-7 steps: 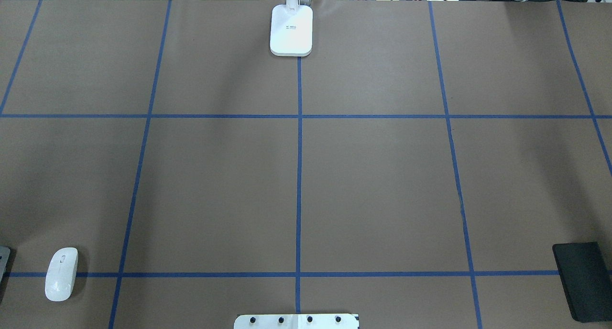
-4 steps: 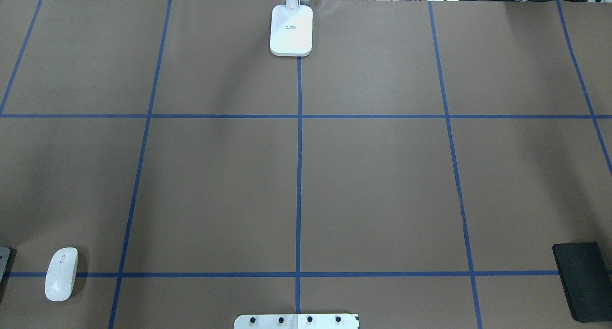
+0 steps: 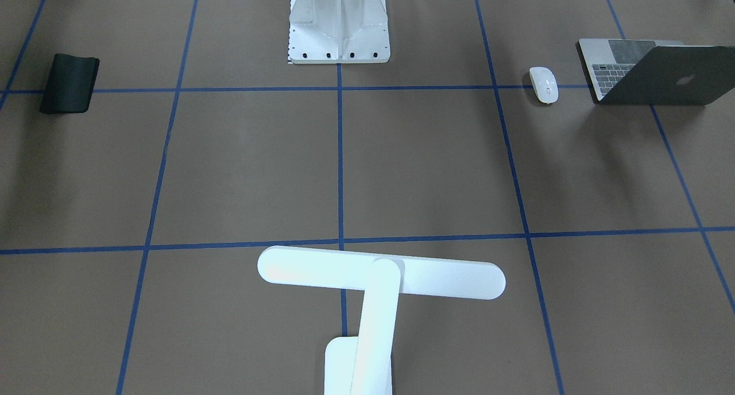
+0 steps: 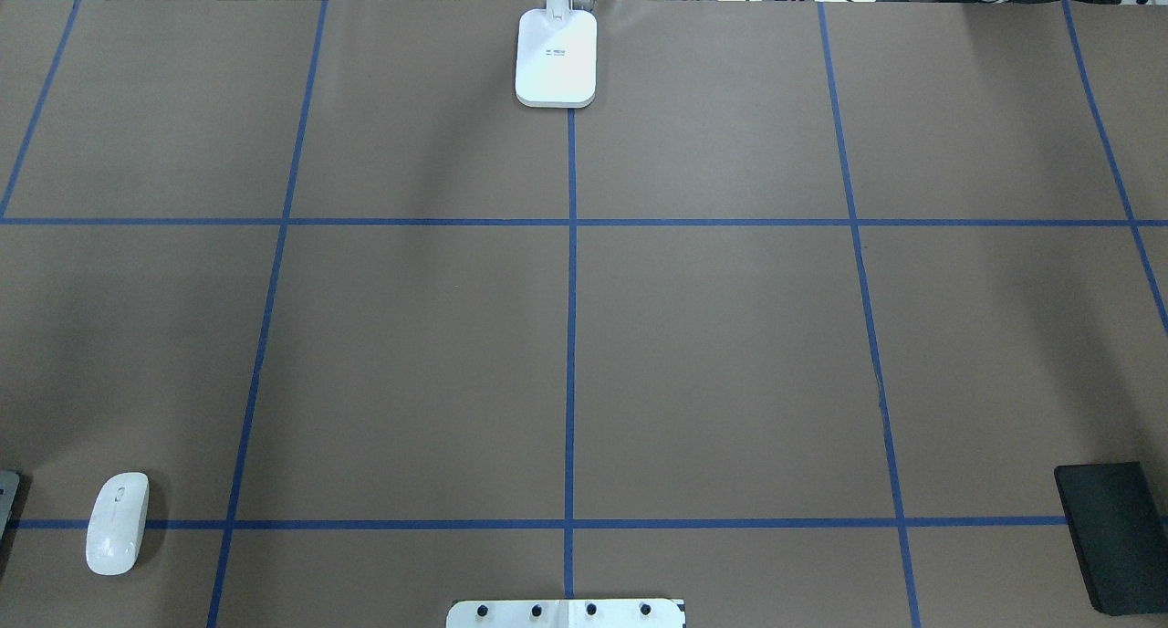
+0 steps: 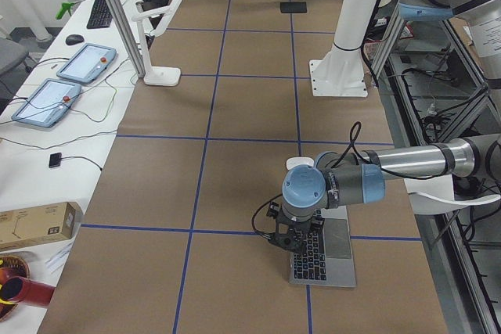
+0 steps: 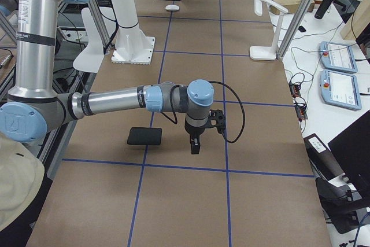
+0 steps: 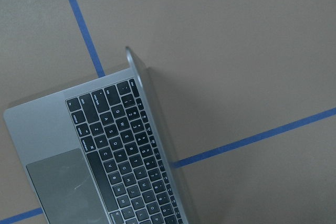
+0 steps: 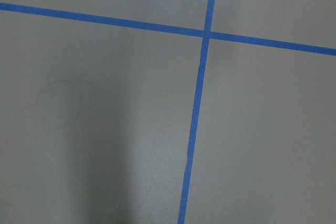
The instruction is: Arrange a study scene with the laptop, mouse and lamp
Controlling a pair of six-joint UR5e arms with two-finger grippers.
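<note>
The laptop point(image 3: 649, 73) stands open at the table's left end, its keyboard point(image 7: 121, 150) facing the robot and its lid seen edge-on in the left wrist view. The white mouse point(image 3: 543, 84) point(image 4: 117, 523) lies just beside it, toward the table's middle. The lamp point(image 3: 382, 271) stands at the far middle edge, on its base point(image 4: 556, 57). My left gripper point(image 5: 286, 238) hangs over the laptop point(image 5: 321, 254); I cannot tell whether it is open or shut. My right gripper point(image 6: 195, 146) points down beside a black mat point(image 6: 145, 136); its state cannot be told either.
The black mat point(image 3: 69, 84) point(image 4: 1113, 537) lies at the right end of the table. The white bolted mount point(image 3: 339, 24) stands at the near middle edge. Blue tape lines grid the brown surface. Control tablets point(image 6: 338, 67) sit on a side table beyond the lamp.
</note>
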